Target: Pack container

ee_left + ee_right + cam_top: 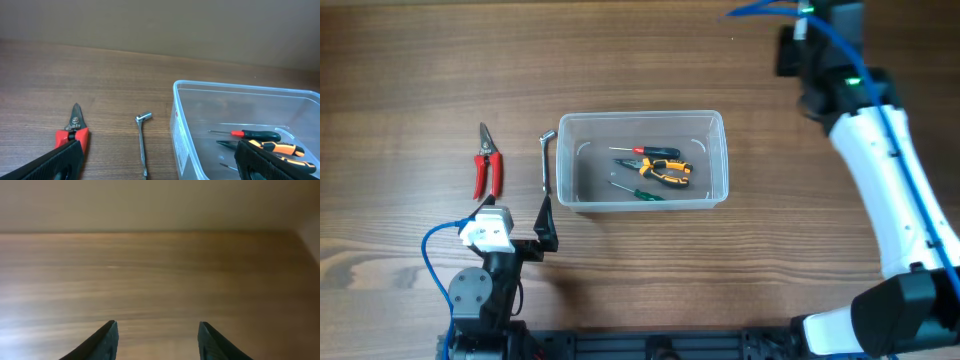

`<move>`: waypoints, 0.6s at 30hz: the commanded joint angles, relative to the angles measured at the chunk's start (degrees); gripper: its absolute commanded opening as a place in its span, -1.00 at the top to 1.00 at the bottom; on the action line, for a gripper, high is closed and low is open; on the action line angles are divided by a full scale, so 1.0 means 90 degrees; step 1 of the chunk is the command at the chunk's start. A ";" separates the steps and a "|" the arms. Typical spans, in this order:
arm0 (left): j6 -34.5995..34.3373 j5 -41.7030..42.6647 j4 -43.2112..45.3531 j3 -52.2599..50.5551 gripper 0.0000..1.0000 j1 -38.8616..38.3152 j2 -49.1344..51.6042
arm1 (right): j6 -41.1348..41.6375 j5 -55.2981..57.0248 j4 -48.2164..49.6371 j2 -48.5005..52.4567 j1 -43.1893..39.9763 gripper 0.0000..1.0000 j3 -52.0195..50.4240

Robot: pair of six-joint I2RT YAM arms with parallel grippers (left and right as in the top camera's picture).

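We align the left gripper [159, 144], jaws spread wide and empty (the right gripper [156, 326] likewise parted), facing the wrench [142, 141] lying just left of the container [642, 115] at frame centre, before closing.

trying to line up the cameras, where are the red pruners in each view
Overhead: the red pruners lie left of centre, left of the container.
Left wrist: lower left, blades pointing up the picture.
Right wrist: not in it; only the wooden table shows.
Shared landmark: the silver wrench lying between pruners and container, also seen in the left wrist view.
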 commanded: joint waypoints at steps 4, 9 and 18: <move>0.0126 0.0100 0.0022 -0.0046 -1.00 0.0049 -0.0046 | 0.0172 -0.0389 -0.0090 -0.0034 -0.0850 -0.10 0.0075; 0.0126 0.0100 0.0022 -0.0046 -1.00 0.0049 -0.0046 | 0.0138 -0.0906 -0.0117 -0.0034 -0.1132 -0.52 0.0075; 0.0126 0.0100 0.0022 -0.0046 -1.00 0.0049 -0.0046 | 0.0022 -0.0906 -0.0117 -0.0034 -0.1137 -1.00 0.0075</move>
